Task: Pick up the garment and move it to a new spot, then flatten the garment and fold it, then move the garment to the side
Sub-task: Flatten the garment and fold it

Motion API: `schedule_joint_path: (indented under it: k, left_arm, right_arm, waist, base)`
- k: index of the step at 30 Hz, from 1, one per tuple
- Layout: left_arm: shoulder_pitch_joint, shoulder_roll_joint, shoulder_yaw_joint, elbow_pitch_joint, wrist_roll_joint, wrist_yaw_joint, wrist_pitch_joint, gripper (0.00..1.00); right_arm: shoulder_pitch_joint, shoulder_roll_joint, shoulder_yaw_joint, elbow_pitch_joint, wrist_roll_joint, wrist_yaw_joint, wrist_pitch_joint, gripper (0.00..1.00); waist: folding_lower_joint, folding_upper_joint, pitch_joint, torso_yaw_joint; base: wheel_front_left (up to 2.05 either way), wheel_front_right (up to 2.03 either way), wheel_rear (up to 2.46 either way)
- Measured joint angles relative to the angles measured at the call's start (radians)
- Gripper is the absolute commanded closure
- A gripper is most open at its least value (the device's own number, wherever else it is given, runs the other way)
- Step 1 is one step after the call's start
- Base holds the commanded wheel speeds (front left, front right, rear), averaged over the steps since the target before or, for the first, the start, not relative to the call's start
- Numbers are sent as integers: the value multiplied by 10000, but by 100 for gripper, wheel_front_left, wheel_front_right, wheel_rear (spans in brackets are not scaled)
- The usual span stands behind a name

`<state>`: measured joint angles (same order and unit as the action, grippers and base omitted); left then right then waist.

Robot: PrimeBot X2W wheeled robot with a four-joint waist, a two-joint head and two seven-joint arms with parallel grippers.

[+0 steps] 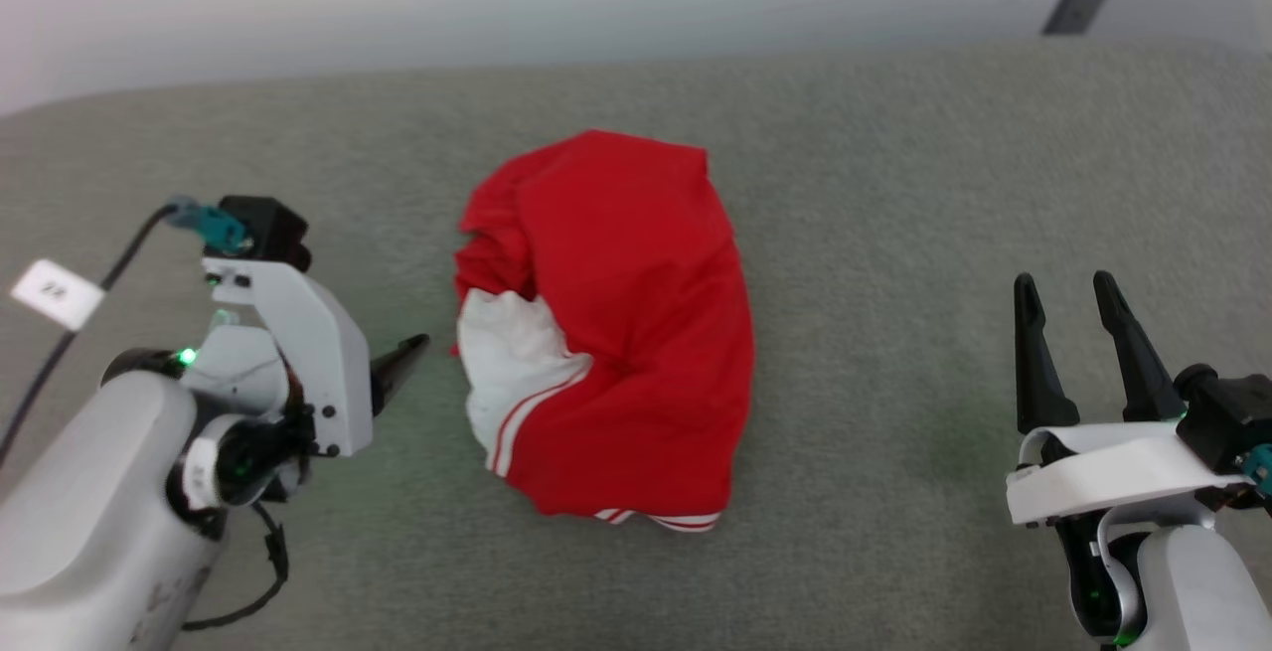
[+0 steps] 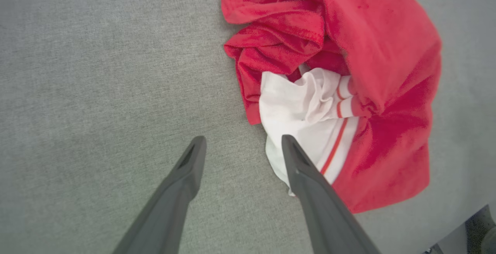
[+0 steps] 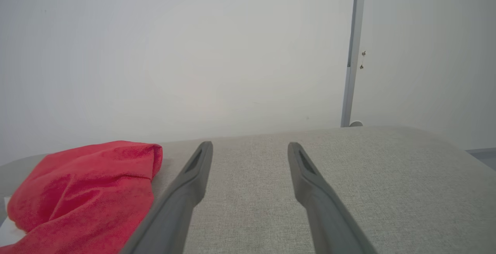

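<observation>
Seemingly nothing done yet: red jersey (image 1: pixel 616 333) lying crumpled mid gray padded surface (image 1: pixel 894 184). Just beside white sleeve (image 2: pixel 294 110), left gripper (image 2: pixel 243 140) hovering, jaws released, empty. Well apart, right gripper (image 1: pixel 1063 279) idling, jaws released. Lifting, flattening, folding, side-move all pending.

The surface (image 1: pixel 894 184) is covered in grey-green woven cloth, and its far edge is rounded. On it lies the garment (image 1: pixel 636 313), a crumpled red heap with a white sleeve (image 2: pixel 294 106) that has red stripes. The sleeve is just at the tips of the left fingers (image 2: pixel 306 176). The heap is well apart from the right fingers (image 1: pixel 1033 353), to their left, with bare cloth between.
</observation>
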<state>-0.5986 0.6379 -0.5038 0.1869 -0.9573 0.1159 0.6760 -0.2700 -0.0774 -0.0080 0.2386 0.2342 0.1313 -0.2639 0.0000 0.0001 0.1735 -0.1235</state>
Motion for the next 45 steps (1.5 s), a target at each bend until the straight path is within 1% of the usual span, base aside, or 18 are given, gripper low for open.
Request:
schedule_joint_path:
  k: [6, 11, 14, 19, 20, 21, 22, 23, 27, 33, 38, 40, 45]
  left_arm:
    - [-518, -251, -426, 920, 265, -146, 293, 0]
    - [-659, -430, -606, 1559, 257, -148, 510, 0]
    - [-805, -500, -704, 1824, 357, -105, 604, 0]
    - [-952, -662, -652, 2165, 244, -203, 541, 0]
    - [-985, -698, -671, 2217, 240, -201, 569, 18]
    - [-1013, -740, -679, 2249, 221, -190, 640, 58]
    - [-1047, -779, -677, 2265, 190, -186, 658, 85]
    - [-1070, -832, -667, 2293, 138, -132, 698, 100]
    - [-1101, -970, -736, 2270, 79, -21, 867, 100]
    - [-1109, -905, -652, 2050, 29, 96, 894, 100]
    - [-1082, -487, -349, 1536, -63, 343, 905, 100]
    - [-975, -226, -167, 1281, -125, 485, 892, 100]
    - [-431, 466, 370, 552, -314, 988, 796, 100]
  right_arm:
    - [-81, 119, 17, -107, 0, 0, 0, 0]
    - [-112, 184, -17, -144, 0, 0, 0, 0]
    - [-115, 201, -35, -150, 0, 0, 0, 0]
    - [-118, 230, -33, -150, -2, 0, 0, 0]
    - [-121, 230, -33, -148, -2, 0, 0, 0]
    - [-126, 234, -35, -146, -8, 0, 0, 0]
    - [-129, 236, -38, -142, -21, 0, 0, 0]
    - [-131, 238, -46, -140, -36, 0, 0, 0]
    - [-134, 242, -84, -127, -59, 0, 0, 0]
    - [-131, 247, -119, -65, -69, 0, 0, 0]
    - [-93, 251, -176, -23, -71, 0, 0, 0]
    - [-48, 253, -188, -2, -71, 0, 0, 0]
    - [-18, 253, -205, 44, -79, 0, 0, 0]
  waist:
    - [0, -1, 543, -479]
    - [0, 0, 879, -813]
    - [0, 0, 1004, -941]
    - [0, 0, 1095, -989]
    - [0, -1, 1097, -975]
    - [0, 0, 1096, -960]
    - [0, 0, 1093, -943]
    - [0, 0, 1089, -925]
    - [0, 0, 1045, -839]
    - [0, 0, 898, -685]
    - [0, -1, 736, -522]
    - [0, 0, 665, -446]
    - [0, 0, 479, -226]
  base:
    - [0, 0, 0]
    - [0, 0, 0]
    - [0, 0, 0]
    - [0, 0, 0]
    - [0, 0, 0]
    - [0, 0, 0]
    - [0, 0, 0]
    - [0, 0, 0]
    - [0, 0, 0]
    - [0, 0, 0]
    - [0, 0, 0]
    - [0, 0, 0]
    - [0, 0, 0]
